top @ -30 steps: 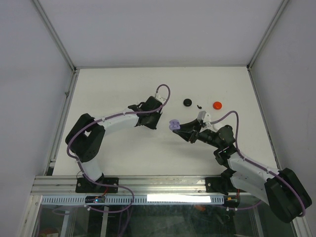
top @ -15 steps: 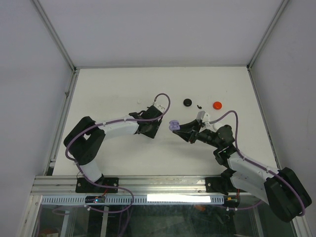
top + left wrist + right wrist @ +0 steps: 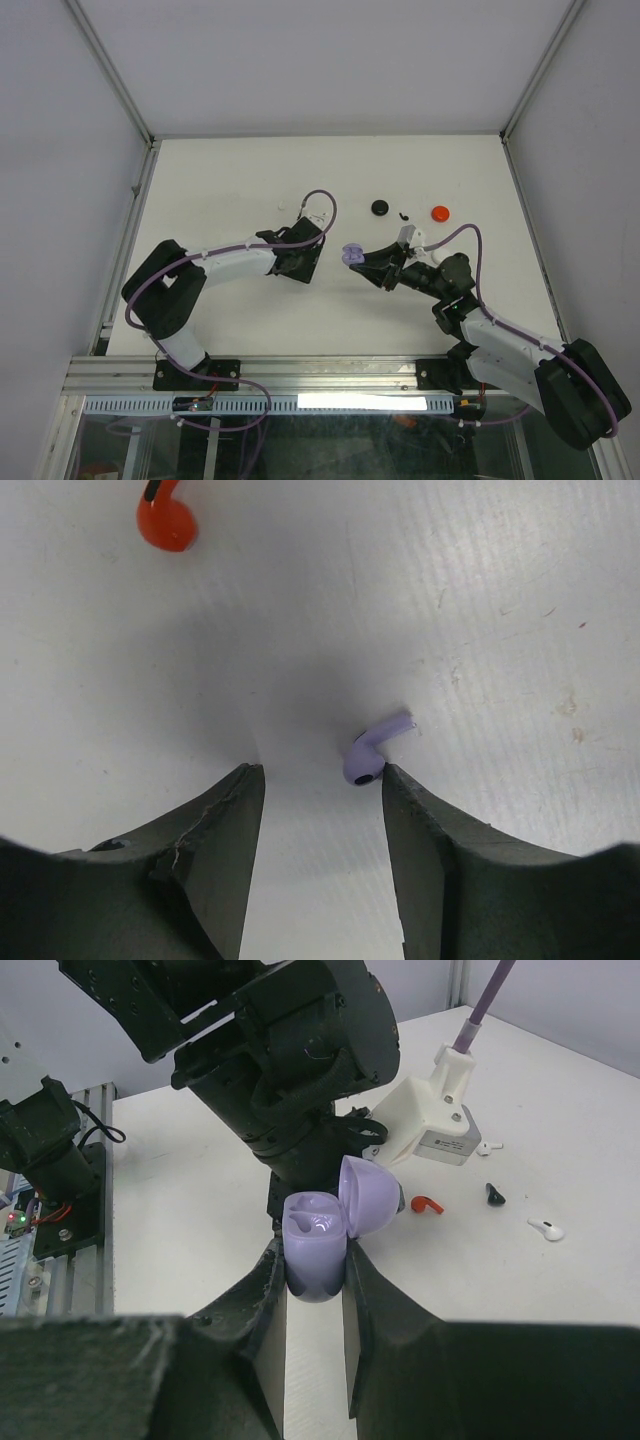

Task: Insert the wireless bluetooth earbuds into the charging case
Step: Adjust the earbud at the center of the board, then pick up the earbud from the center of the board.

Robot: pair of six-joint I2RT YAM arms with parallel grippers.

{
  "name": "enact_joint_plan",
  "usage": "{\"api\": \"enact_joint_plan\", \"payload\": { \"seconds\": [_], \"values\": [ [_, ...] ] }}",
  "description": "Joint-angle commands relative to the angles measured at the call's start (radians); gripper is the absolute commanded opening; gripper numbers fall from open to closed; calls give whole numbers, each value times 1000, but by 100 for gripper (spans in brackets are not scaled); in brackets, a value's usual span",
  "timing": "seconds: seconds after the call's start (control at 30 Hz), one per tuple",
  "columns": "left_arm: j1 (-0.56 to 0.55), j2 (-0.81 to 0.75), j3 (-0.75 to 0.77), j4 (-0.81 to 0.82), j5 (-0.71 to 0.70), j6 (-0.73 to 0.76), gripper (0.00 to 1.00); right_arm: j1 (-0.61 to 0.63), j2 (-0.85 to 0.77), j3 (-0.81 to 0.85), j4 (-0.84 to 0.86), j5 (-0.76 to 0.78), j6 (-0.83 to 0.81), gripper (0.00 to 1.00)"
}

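Observation:
The lavender charging case (image 3: pixel 318 1240) stands upright with its lid (image 3: pixel 368 1195) flipped open and both sockets empty. My right gripper (image 3: pixel 315 1260) is shut on its body, and in the top view the case (image 3: pixel 350 254) sits at that gripper's tip. A lavender earbud (image 3: pixel 372 752) lies on the table, touching the tip of the right finger (image 3: pixel 420 820) of my left gripper (image 3: pixel 320 775), which is open and holds nothing. In the top view the left gripper (image 3: pixel 296 263) points down at the table, left of the case.
A red earbud (image 3: pixel 165 520) lies farther off, also seen as the red earbud (image 3: pixel 428 1204). Nearby lie a black earbud (image 3: pixel 494 1194) and a white earbud (image 3: pixel 547 1228). A black case (image 3: pixel 380 207) and a red case (image 3: pixel 440 212) sit at the back right.
My left gripper has opened, and its arm has swung a little toward the near edge. The right gripper and the case have not moved.

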Motion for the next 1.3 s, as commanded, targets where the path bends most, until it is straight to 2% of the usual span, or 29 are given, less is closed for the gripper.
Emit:
{"api": "enact_joint_plan", "payload": {
  "seconds": [0.0,0.33,0.77,0.97,1.17,1.27],
  "values": [
    [-4,-51,-13,-21,-81,-51,51,6,-4,0,40,2,-18,0],
    [62,-60,-6,-7,-124,-110,53,6,-2,1,41,2,-15,0],
    [68,-155,26,-37,7,-138,60,5,-7,-1,36,1,-14,0],
    [70,-66,107,-63,30,-159,52,6,-9,1,30,3,-15,0],
    [92,1,139,-77,60,-175,38,6,-17,-1,25,7,-18,0],
    [98,20,150,-82,66,-178,36,7,-14,0,25,5,-18,0]
  ]
}}
